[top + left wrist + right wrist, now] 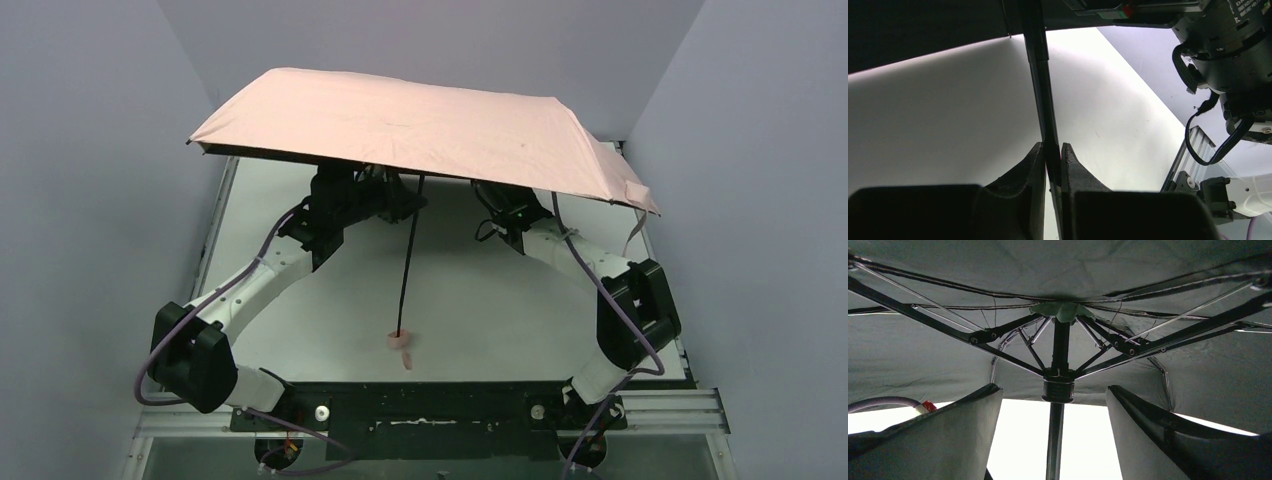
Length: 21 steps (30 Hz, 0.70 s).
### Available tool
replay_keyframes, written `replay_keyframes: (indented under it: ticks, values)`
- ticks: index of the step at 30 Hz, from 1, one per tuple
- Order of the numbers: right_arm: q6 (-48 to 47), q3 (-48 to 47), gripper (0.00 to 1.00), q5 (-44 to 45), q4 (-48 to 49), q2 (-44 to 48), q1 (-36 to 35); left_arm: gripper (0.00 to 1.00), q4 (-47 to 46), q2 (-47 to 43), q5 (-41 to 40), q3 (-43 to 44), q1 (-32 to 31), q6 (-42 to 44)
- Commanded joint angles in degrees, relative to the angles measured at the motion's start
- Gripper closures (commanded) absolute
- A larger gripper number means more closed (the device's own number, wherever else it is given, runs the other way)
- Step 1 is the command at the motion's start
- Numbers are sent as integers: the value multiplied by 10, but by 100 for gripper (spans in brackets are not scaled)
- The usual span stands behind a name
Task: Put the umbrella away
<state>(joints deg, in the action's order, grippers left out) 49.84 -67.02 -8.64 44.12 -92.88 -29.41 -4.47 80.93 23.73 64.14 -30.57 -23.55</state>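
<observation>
umbrella [420, 125] stood open, canopy [330, 110] atop shaft [410, 250], handle [400, 340] at shaft's foot | left gripper [1052, 150] pinched shaft | right gripper [1052, 390] spread either side of shaft, below runner [1058, 390] | likely light, floppy cloth, thin ribs [948, 325]: grip shaft/runner

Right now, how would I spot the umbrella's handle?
Under the wide open pink canopy, a thin black shaft slants down toward the white table. The handle is the small pink knob at its lower end, the only pink thing there.
</observation>
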Motion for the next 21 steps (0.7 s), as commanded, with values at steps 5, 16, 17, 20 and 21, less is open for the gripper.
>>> replay_keyframes:
  ticks: [5, 16, 17, 20, 21]
  values:
    - [49, -75, 27, -74, -18, -33, 23, 100, 5, 2, 46, 21, -4, 46]
    - [53, -101, 42, -93, -19, -57, 37, 100, 6, 0, 52, 19, -4, 51]
    - [51, -101, 42, -91, -20, -57, 37, 100, 6, 0, 52, 19, -4, 51]
    - [44, -107, 43, -88, -24, -61, 39, 100, 5, 1, 54, 18, -4, 52]
    - [44, -110, 43, -88, -23, -62, 40, 100, 5, 1, 54, 19, -3, 51]
